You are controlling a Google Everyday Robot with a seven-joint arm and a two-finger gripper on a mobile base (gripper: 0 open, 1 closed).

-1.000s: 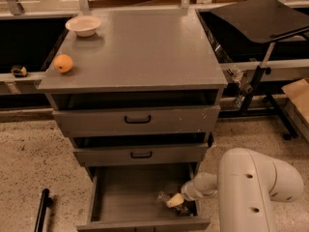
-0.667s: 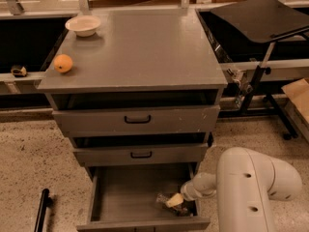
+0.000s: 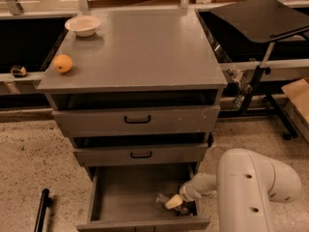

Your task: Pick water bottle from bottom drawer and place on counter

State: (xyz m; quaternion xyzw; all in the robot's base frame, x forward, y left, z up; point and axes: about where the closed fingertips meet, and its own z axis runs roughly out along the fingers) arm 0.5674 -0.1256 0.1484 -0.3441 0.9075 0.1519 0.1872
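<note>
Your cabinet stock, top to bottom: the counter [image 3: 140, 52], flat and grey, carries a white bowl [image 3: 83, 25] at its far left corner and an orange [image 3: 63, 63] near the left edge, closer to the front; the two are well apart. Below it you have the top drawer [image 3: 137, 120] and the middle drawer [image 3: 141, 154], each with a black handle and each pulled out a little. The bottom drawer [image 3: 120, 192] is pulled out furthest, its grey box open to view. The water bottle [image 3: 162, 197] lies in that drawer, in the right front part, showing only as a small glinting clear shape. Your gripper [image 3: 174, 203] is down inside the same drawer, right against the bottle on its right side; you cannot tell whether it is spread or closed, or whether it has the bottle in its hold. The white arm [image 3: 251, 187] reaches in from the lower right, over the drawer's right wall. To the right of the cabinet stands a black tray [image 3: 260, 13] tilted on a stand. A black bar [image 3: 42, 211] lies on the speckled floor at lower left.
</note>
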